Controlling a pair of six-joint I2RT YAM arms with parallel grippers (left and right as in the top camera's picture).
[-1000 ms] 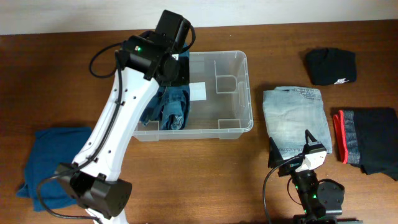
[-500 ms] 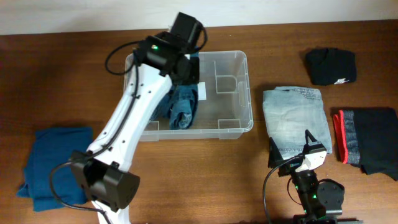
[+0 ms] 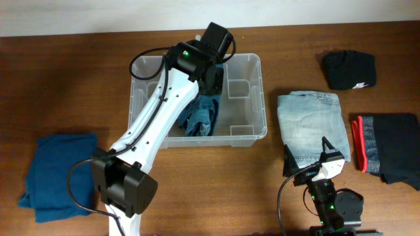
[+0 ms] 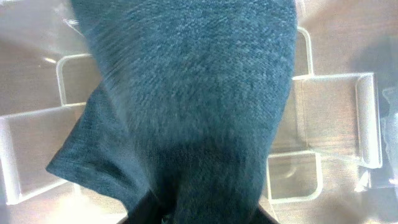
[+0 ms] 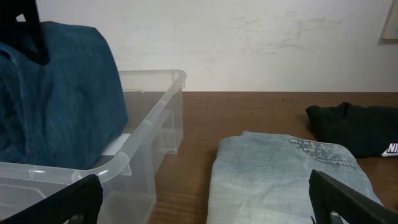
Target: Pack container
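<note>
The container (image 3: 241, 108) stands mid-table, a little toward the far side, on the brown table (image 3: 65, 85). A dark denim garment (image 3: 205, 117) hangs into its middle, with bare floor on both sides. The garment is gripped by the left gripper (image 3: 211, 80), poised over the container. The cloth fills the middle of the wrist view, so the jaws themselves are hidden.

The step in hand is judged to be the placing of this garment. Next a release is called for, with the cloth let down onto the bottom, and then a lift clear of the walls.

Outside the container more clothes are laid out:
- folded light jeans (image 3: 312, 124) just to the right;
- a black top (image 3: 349, 69) at far right;
- a black-and-red piece (image 3: 387, 147) at right;
- a blue cloth (image 3: 56, 170) at near left.

The right gripper (image 3: 307, 154) is held wide open and empty at the near edge of the light jeans.
</note>
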